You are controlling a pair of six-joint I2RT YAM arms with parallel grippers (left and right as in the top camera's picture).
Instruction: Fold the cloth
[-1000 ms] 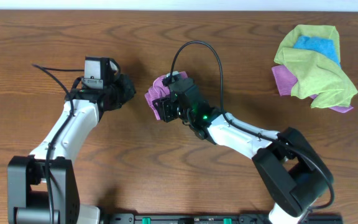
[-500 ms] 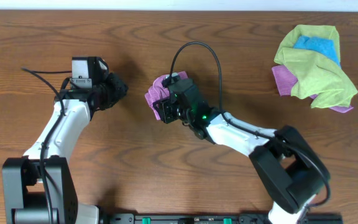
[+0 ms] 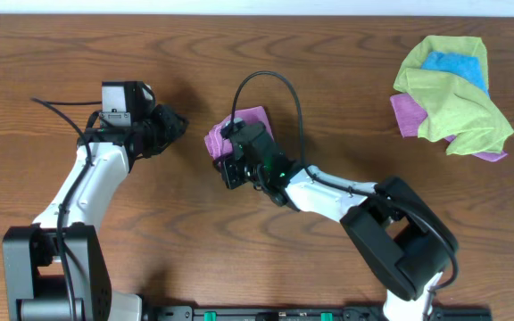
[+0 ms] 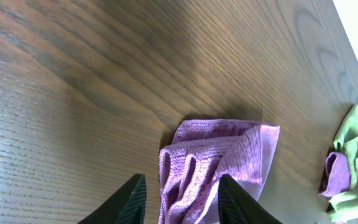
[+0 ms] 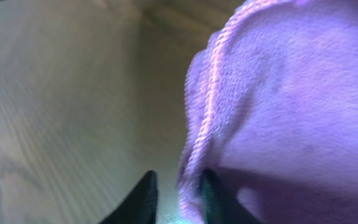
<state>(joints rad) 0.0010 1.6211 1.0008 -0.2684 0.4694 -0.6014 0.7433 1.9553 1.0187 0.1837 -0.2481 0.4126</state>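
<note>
A purple cloth (image 3: 250,119) lies crumpled in loose folds on the wooden table near its middle. It also shows in the left wrist view (image 4: 222,149) and fills the right half of the right wrist view (image 5: 278,93). My right gripper (image 3: 224,160) is at the cloth's near-left edge. Its fingers (image 5: 178,196) are a little apart, with the cloth's hem between them and a gap beside it. My left gripper (image 3: 175,125) is open and empty, a short way left of the cloth and pointing at it (image 4: 179,199).
A pile of green, blue and purple cloths (image 3: 453,89) lies at the far right and shows at the right edge of the left wrist view (image 4: 350,162). The right arm's black cable (image 3: 270,80) loops above the cloth.
My right gripper has moved left and towards the front, and the cloth now lies flatter behind it. The left arm swung left earlier and has since held still.
</note>
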